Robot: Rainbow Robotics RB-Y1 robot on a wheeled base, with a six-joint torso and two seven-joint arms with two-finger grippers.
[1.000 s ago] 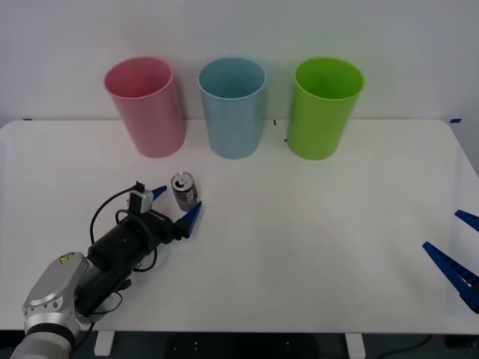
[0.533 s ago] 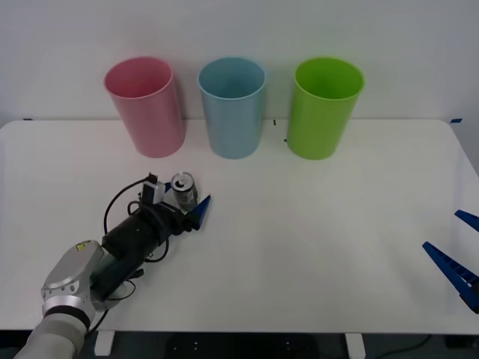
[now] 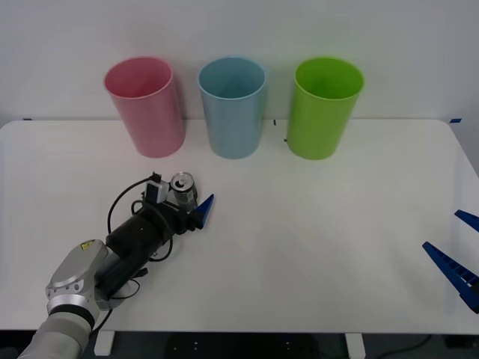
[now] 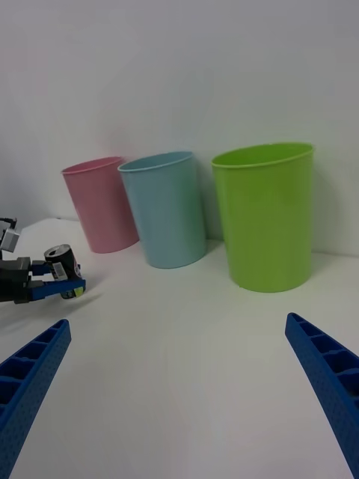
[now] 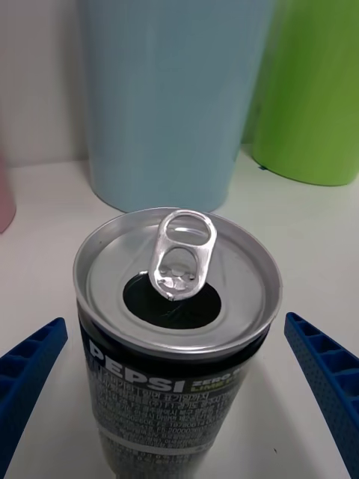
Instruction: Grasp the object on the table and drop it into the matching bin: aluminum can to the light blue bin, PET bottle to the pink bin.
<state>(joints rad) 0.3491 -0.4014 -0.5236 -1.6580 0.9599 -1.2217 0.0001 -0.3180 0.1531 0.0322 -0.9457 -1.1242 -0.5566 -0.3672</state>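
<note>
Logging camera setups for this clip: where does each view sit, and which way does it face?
Front: above the arms, looking down at the table; left arm and open left tool around the can, right tool at the edge.
Right wrist: low over the table, facing the three bins; own open fingers.
Left wrist: right behind the can, blue bin beyond; own fingers flank it.
Shared: all show the can and blue bin.

wall: we see a plain white wall [image 3: 419, 45] across the upper frame | floor: we glimpse a dark strip of floor [image 3: 247, 345] along the bottom edge | light: we find it even and soft
</note>
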